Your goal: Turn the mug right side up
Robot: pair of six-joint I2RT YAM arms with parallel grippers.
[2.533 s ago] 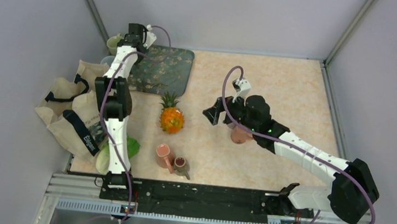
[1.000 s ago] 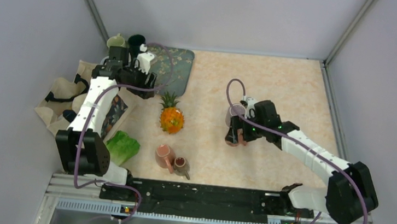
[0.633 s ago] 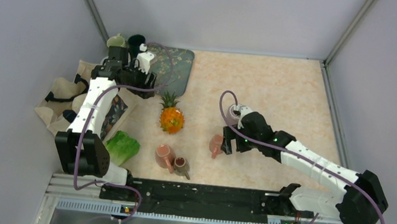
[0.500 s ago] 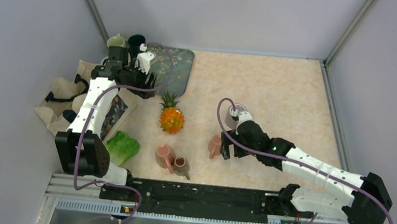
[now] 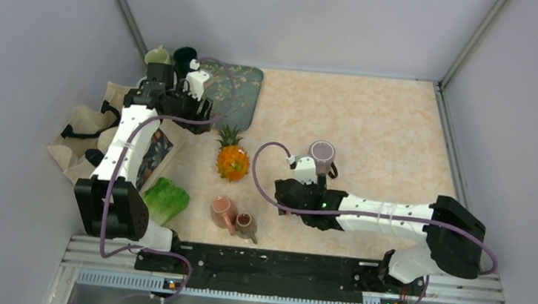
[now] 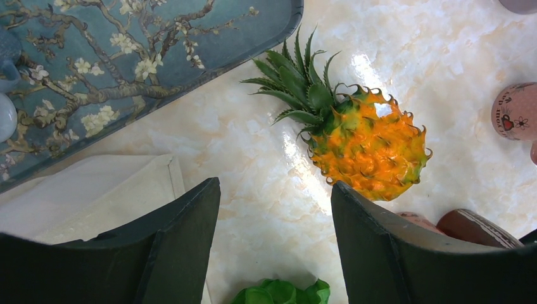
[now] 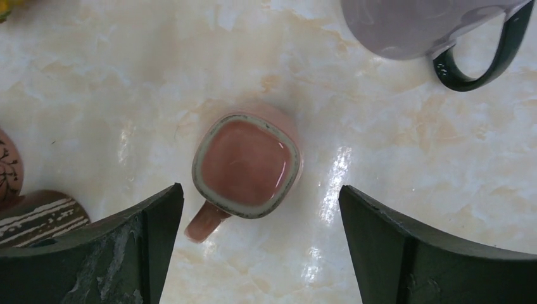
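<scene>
The pink mug (image 7: 246, 166) stands on the marble table with its mouth down and its handle (image 7: 206, 221) toward the lower left. My right gripper (image 7: 259, 188) is open directly above it, with the fingers apart on either side and not touching it. In the top view the right gripper (image 5: 288, 197) hides the mug. My left gripper (image 6: 275, 183) is open and empty, hovering near the pineapple (image 6: 361, 136); it also shows in the top view (image 5: 198, 119).
A purple mug (image 5: 322, 153) with a dark handle (image 7: 487, 57) stands upright just behind the pink one. The pineapple (image 5: 232, 160), two small cups (image 5: 222, 208) (image 5: 246, 224), a lettuce (image 5: 166, 196), a tote bag (image 5: 91, 150) and a floral tray (image 5: 216, 91) lie to the left.
My right arm swung the pink mug toward the near left, set it down mouth down and opened off it. My left arm came off the tray earlier and has since stayed still.
</scene>
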